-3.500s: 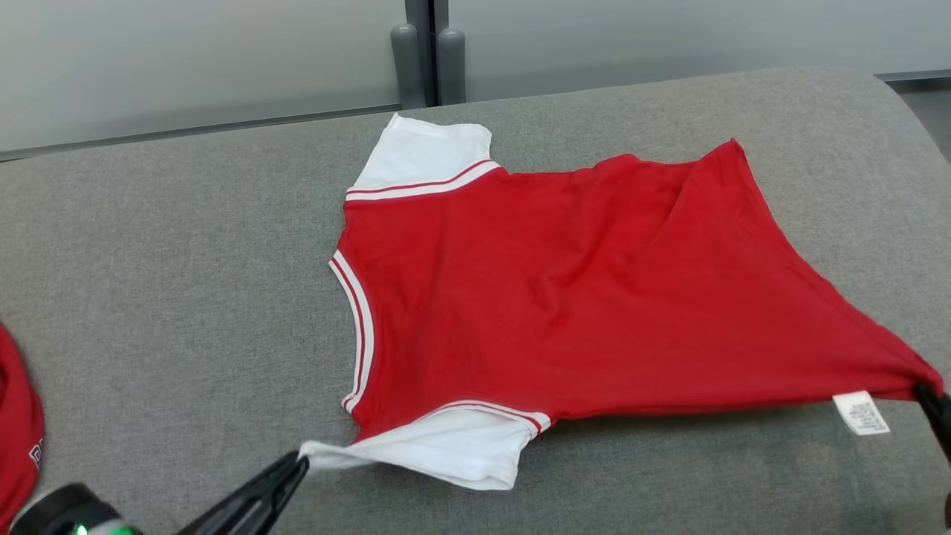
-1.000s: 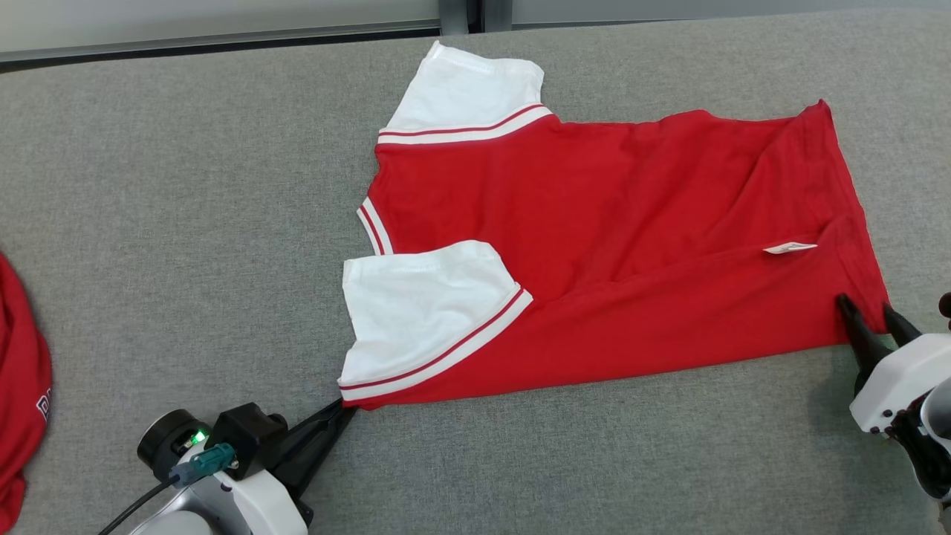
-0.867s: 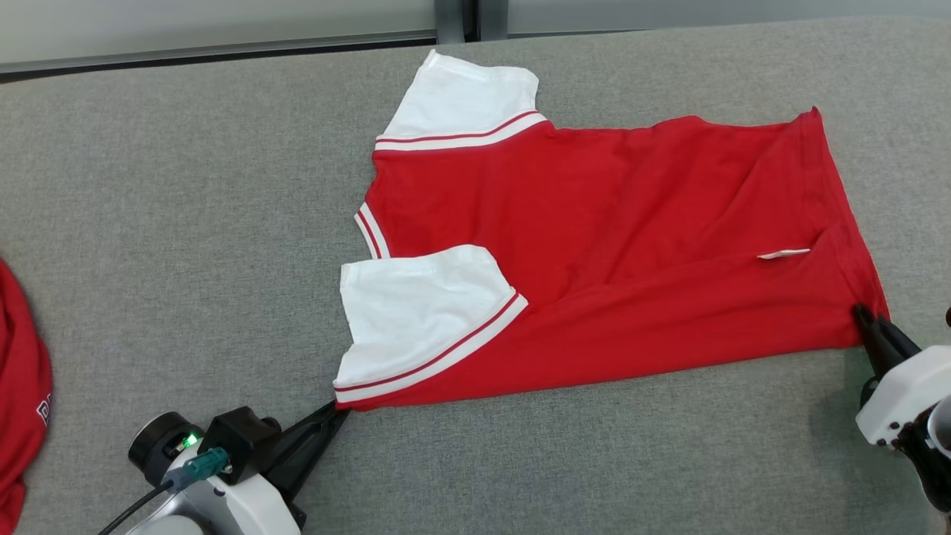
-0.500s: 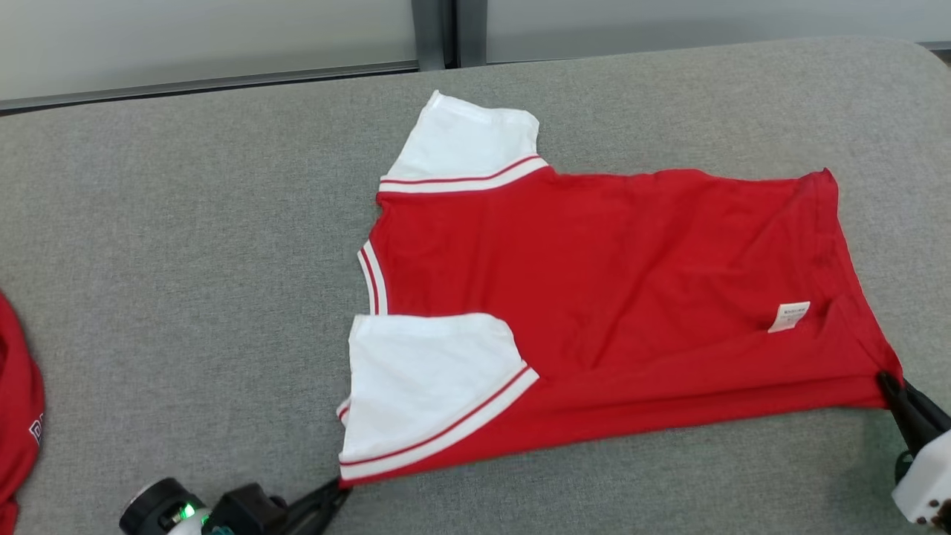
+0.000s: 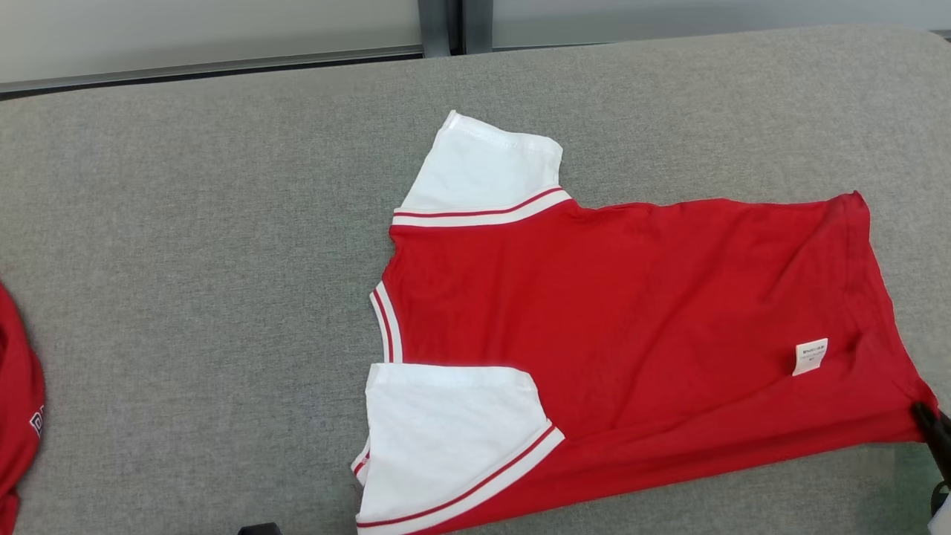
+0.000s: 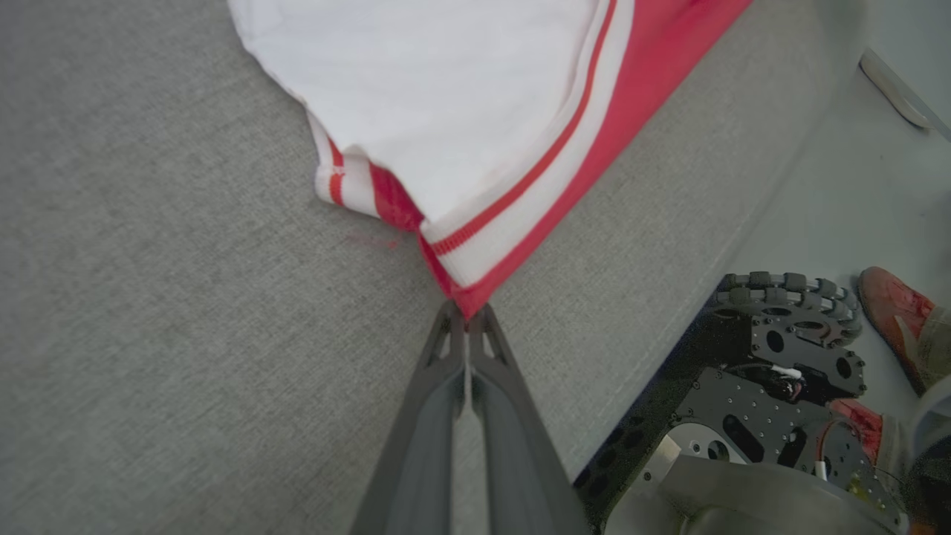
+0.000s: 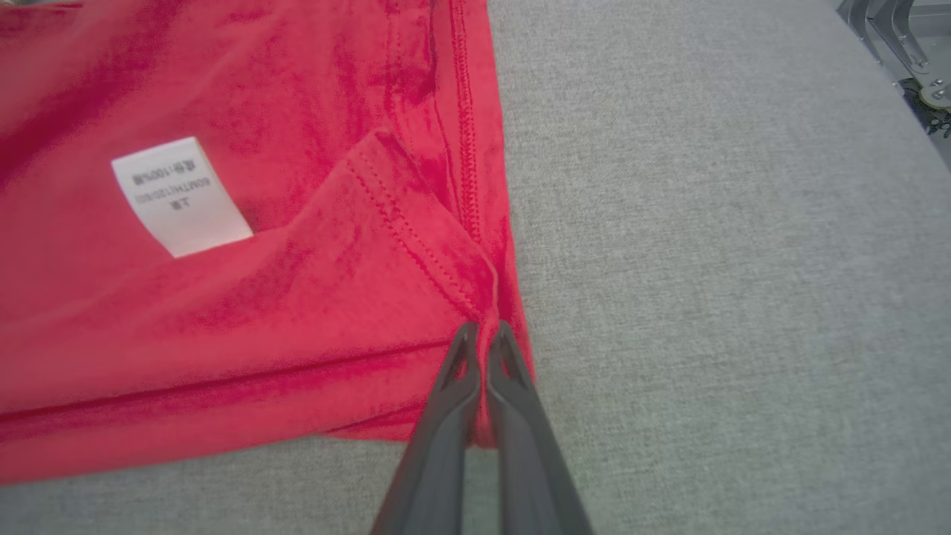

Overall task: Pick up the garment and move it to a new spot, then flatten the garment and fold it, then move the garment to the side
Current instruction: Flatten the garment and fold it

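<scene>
The grey fabric surface carries the red T-shirt, spread out with its near white sleeve lying over the body. Its white label bears small upside-down print, of which "100%" is legible. The left gripper is clamped on the shoulder corner and the right gripper pinches the hem corner.
</scene>
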Available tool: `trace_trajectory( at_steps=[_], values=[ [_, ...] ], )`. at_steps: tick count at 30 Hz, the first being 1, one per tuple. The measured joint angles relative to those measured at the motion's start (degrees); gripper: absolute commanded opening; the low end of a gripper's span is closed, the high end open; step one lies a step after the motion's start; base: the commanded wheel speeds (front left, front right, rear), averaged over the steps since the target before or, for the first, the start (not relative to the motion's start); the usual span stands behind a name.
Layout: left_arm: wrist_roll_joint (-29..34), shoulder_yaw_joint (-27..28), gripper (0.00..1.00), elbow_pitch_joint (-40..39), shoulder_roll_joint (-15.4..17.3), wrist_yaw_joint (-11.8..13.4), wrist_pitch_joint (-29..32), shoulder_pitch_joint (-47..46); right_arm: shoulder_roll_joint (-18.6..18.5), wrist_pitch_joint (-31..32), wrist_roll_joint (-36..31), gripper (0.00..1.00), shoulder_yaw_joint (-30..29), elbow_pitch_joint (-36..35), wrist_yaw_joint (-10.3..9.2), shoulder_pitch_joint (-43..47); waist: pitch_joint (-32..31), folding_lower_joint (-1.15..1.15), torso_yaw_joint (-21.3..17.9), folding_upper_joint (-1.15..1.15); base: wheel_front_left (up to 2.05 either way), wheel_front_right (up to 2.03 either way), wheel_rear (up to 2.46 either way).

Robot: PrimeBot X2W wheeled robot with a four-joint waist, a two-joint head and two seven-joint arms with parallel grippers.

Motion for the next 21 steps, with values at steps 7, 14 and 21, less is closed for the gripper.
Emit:
trace_trajectory(
  at_steps=[7, 14, 21],
  values=[
    [-3.76, 2.71, 1.0, -3.16, 0.32, 2.13, 0.51, 0.38, 1.44, 0.29, -2.4, 1.0, -7.77, -4.33, -0.02, 1.12, -0.96, 0.0, 0.43, 0.0, 0.0, 0.0, 0.0],
    [-7.69, 12.28, 1.0, -11.63, 3.58, 0.41, -1.23, -8.03, 4.19, -2.48, -6.56, 1.0, -9.58, -10.76, -0.03, 0.55, -1.4, 0.0, 0.56, 0.0, 0.0, 0.0, 0.0],
    [-18.56, 15.47, 1.0, 0.52, 1.09, -9.12, 11.04, -29.44, 6.95, -2.94, -10.31, 1.0, -3.58, -13.69, -0.03, -7.43, 0.95, 0.0, -1.51, 0.0, 0.0, 0.0, 0.0]
  ],
)
